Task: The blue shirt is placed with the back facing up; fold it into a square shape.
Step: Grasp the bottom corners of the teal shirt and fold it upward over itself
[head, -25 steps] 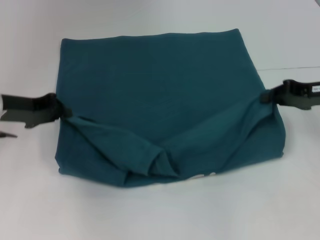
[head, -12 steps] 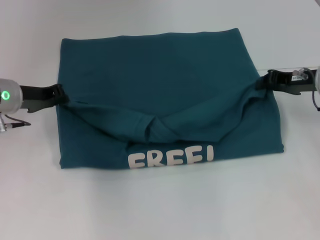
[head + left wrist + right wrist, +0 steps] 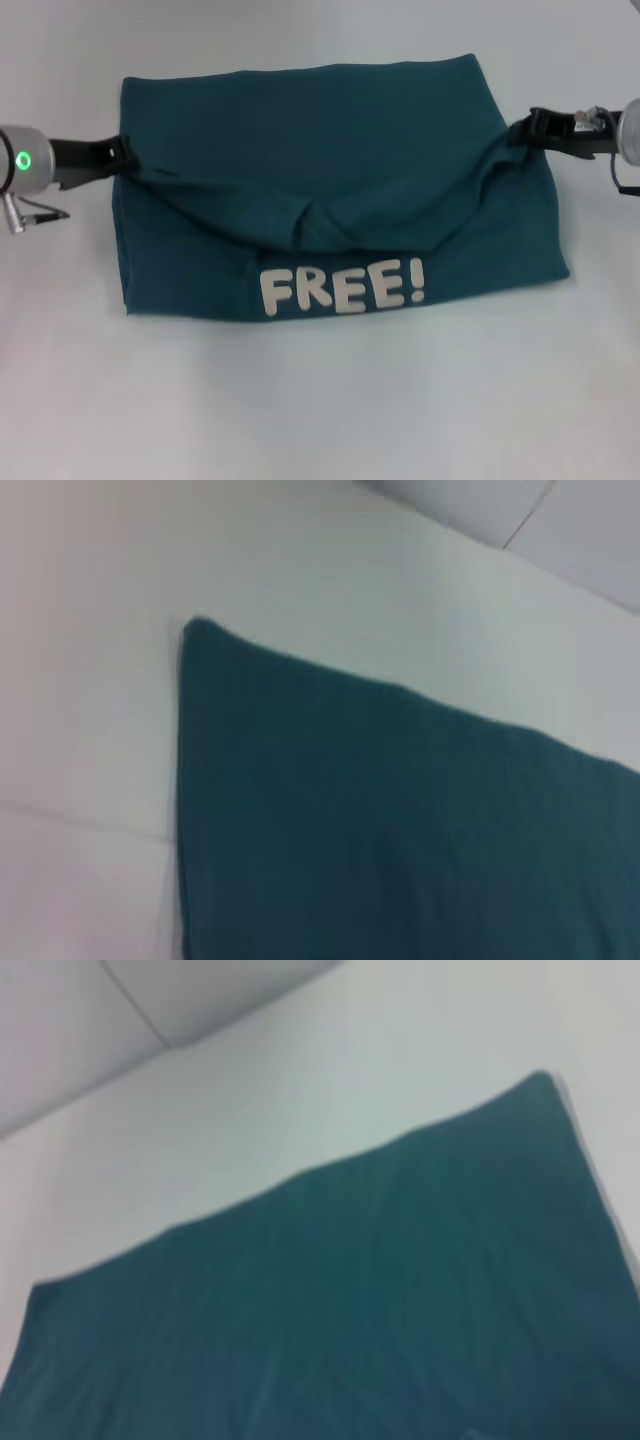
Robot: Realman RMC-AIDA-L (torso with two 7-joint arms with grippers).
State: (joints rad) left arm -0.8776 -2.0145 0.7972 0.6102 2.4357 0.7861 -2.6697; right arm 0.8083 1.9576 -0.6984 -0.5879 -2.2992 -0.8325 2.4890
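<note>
Head view shows the blue shirt (image 3: 330, 180) spread on the white bench (image 3: 320, 400), its near layer lifted and pulled toward the far edge so that white "FREE!" lettering (image 3: 345, 287) is exposed along the near side. The left hand (image 3: 122, 155) pinches the shirt's left edge, and the right hand (image 3: 535, 128) pinches the right edge — each is closed on a bunch of fabric, with the cloth sagging in a curved fold between them. Left wrist view shows only a far corner of the shirt lying flat on the bench; right wrist view shows the other far corner, also flat.
</note>
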